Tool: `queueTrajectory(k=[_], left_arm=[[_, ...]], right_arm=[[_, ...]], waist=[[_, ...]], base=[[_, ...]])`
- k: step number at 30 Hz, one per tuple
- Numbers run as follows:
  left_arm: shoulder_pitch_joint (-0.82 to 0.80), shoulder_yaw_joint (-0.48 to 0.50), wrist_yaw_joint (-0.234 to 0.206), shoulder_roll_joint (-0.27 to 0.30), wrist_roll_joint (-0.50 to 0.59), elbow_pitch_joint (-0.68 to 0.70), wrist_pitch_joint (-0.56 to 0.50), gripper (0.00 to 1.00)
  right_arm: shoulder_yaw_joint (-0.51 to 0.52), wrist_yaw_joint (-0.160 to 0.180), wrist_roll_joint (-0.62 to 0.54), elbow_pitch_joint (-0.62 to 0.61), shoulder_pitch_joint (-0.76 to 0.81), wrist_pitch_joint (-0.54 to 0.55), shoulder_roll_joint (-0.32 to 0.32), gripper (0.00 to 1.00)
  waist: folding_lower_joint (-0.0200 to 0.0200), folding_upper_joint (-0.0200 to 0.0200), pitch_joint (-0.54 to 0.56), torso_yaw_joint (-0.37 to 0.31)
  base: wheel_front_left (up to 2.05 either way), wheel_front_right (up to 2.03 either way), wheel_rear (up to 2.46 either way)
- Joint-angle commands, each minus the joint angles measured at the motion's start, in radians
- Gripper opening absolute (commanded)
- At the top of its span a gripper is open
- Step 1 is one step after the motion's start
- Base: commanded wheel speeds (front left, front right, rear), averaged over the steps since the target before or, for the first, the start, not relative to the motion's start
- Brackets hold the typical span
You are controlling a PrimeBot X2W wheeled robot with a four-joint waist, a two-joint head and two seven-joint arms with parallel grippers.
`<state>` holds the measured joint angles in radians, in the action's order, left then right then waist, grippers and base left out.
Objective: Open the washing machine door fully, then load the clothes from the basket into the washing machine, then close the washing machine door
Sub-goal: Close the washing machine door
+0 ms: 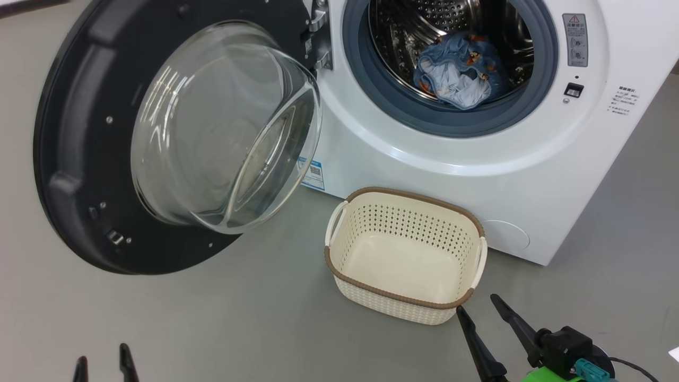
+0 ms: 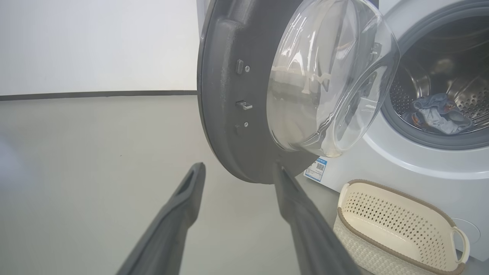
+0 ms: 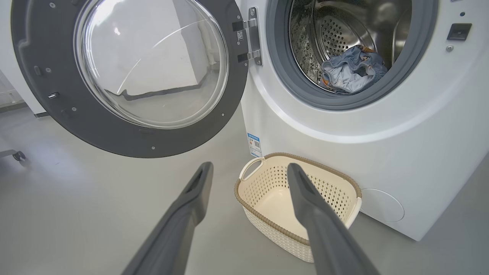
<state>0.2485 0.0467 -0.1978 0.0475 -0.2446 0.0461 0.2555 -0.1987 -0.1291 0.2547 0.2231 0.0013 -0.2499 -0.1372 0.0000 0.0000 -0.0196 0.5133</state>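
The washing machine (image 1: 530, 175) stands with its door (image 1: 79, 159) swung wide open to the left, glass bowl facing me. The clothes (image 1: 459, 74), blue with orange figures and a pale piece, lie inside the steel drum, and they also show in the wrist views (image 2: 439, 116) (image 3: 353, 70). The cream basket (image 1: 345, 249) sits on the floor before the washer with nothing in it. My left gripper (image 1: 103, 366) is open at the lower left, below the door (image 2: 225, 114). My right gripper (image 1: 480, 307) is open just right of the basket's near corner, holding nothing.
Grey floor (image 1: 212, 318) spreads around the basket and under the door. A white wall with a dark baseboard (image 2: 95, 93) lies behind the door. A caster wheel (image 3: 17, 156) shows at the far left of the right wrist view.
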Motion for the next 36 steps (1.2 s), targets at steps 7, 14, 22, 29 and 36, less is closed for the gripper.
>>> queueTrajectory(k=[7, 14, 22, 29, 36], left_arm=[[-0.017, 0.034, 0.011, 0.003, 0.008, 0.015, 0.006, 0.0], [-0.037, 0.071, 0.019, 0.003, -0.055, 0.013, 0.006, 0.0], [-0.147, 0.246, 0.092, 0.018, -0.082, 0.032, 0.006, 0.0], [-0.335, 0.386, 0.179, 0.105, -0.239, -0.045, 0.003, 0.0], [-0.504, 0.468, 0.237, 0.194, -0.421, -0.157, -0.069, 0.0]], right_arm=[[-0.021, -0.002, 0.002, -0.018, -0.023, -0.012, -0.004, 1.0], [-0.021, -0.002, 0.006, -0.016, -0.021, -0.012, 0.002, 1.0], [-0.017, -0.002, 0.012, -0.014, -0.014, -0.012, 0.011, 1.0], [-0.016, -0.002, 0.016, -0.013, -0.013, -0.012, 0.016, 1.0], [-0.017, -0.002, 0.018, -0.015, -0.015, -0.012, 0.015, 1.0]], waist=[[0.0, 0.0, 0.007, -0.004], [0.0, 0.0, 0.014, -0.007], [0.0, 0.0, 0.025, -0.012], [0.0, 0.0, 0.027, -0.017], [0.0, 0.0, 0.017, -0.033]], base=[[0.0, 0.0, 0.0], [0.0, 0.0, 0.0], [0.0, 0.0, 0.0], [0.0, 0.0, 0.0], [0.0, 0.0, 0.0]])
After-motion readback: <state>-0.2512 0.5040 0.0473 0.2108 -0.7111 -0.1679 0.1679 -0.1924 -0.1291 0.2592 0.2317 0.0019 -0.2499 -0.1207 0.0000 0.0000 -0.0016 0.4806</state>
